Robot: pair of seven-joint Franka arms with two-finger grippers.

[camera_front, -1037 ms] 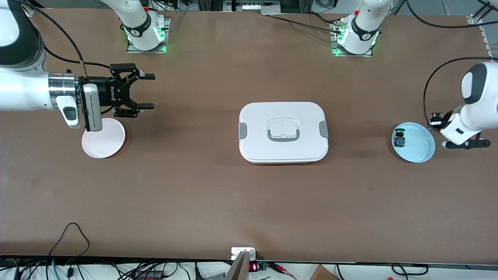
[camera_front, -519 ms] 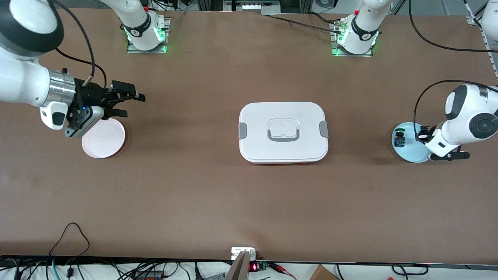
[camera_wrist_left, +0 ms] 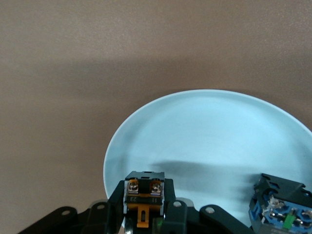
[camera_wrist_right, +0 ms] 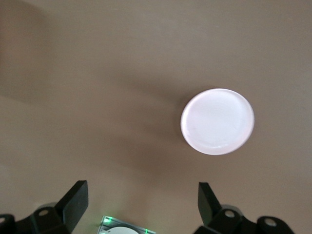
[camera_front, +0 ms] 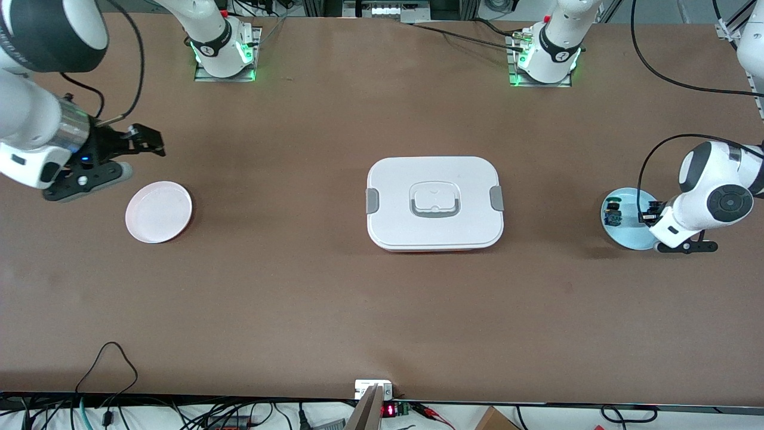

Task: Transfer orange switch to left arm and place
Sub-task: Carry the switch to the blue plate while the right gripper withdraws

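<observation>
Robotics lab: bolted arm bases (camera_front: 224, 51), cables (camera_front: 107, 370).

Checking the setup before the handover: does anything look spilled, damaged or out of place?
Nothing stands out. The box sits closed and square mid-table, the pink plate is bare, the green-capped switch lies in the blue plate, and the left hand grips the orange switch above that plate.
</observation>
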